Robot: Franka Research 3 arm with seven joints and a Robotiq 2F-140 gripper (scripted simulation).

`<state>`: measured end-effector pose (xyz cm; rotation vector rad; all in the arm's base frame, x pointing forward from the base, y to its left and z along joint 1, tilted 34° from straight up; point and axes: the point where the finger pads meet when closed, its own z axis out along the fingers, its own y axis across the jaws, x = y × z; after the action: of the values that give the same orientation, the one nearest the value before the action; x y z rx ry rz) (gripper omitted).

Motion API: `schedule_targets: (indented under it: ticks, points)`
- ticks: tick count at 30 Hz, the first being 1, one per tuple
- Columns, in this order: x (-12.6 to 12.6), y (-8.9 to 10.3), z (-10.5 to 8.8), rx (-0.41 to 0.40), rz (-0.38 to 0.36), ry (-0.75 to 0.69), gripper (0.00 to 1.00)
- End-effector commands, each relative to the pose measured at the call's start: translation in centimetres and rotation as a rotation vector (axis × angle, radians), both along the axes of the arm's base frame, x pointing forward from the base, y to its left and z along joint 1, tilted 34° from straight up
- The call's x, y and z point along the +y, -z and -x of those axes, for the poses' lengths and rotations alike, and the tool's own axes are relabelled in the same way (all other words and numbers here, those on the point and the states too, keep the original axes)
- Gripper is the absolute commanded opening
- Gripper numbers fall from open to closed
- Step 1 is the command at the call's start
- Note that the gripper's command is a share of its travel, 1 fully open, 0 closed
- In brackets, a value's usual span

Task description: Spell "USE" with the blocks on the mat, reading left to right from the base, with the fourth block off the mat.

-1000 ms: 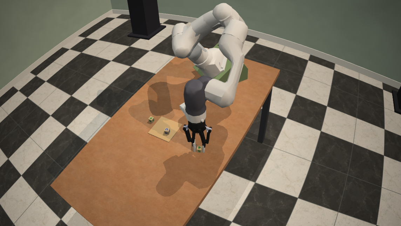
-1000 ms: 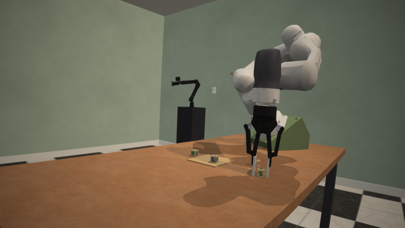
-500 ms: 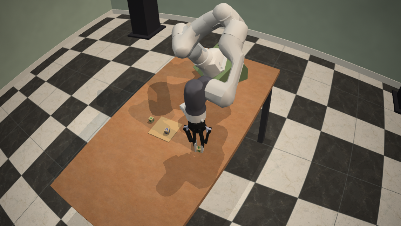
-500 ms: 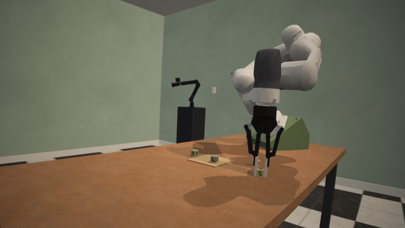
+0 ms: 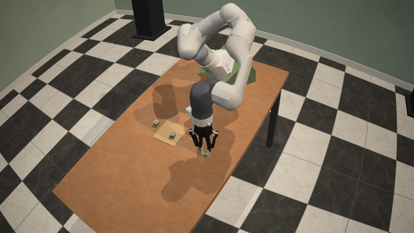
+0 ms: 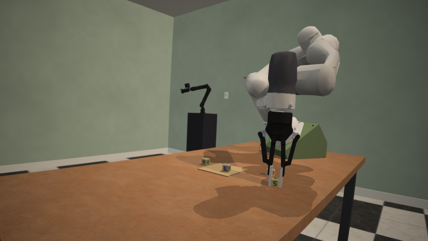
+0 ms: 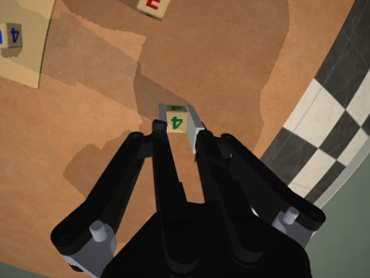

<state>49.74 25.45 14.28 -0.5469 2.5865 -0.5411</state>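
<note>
My gripper (image 5: 205, 155) (image 6: 275, 183) (image 7: 175, 114) is shut on the green S block (image 5: 205, 153) (image 6: 274, 182) (image 7: 176, 123) at the table top, a finger on each side. That block shows a green 4 on top and the S on the side facing the top and exterior views. The U block (image 5: 172, 134) (image 6: 226, 167) (image 7: 12, 35) sits on the mat (image 5: 165, 126) (image 6: 209, 169) (image 7: 35, 52), blue U up. The E block (image 6: 273, 172) (image 7: 155, 5) lies off the mat, red E up; my gripper hides it in the top view.
The fourth block (image 5: 156, 123) (image 6: 205, 161), with green 9 and 6 on its sides, lies off the mat, near its far-left edge. The wooden table (image 5: 121, 165) (image 6: 119, 194) has its right edge to the right of my gripper. The green robot base stands behind.
</note>
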Motion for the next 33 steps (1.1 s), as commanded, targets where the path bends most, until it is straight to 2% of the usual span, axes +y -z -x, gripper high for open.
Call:
schedule_targets:
  ticks: [1, 19, 22, 33]
  points:
    - [0.1, 0.0, -0.1, 0.000, 0.000, -0.005, 0.13]
    - [0.3, -0.5, 0.2, 0.000, 0.000, -0.005, 0.13]
    - [0.7, -1.6, 0.9, 0.000, 0.000, -0.005, 0.13]
    - [2.7, -7.7, 4.5, 0.000, 0.000, -0.005, 0.13]
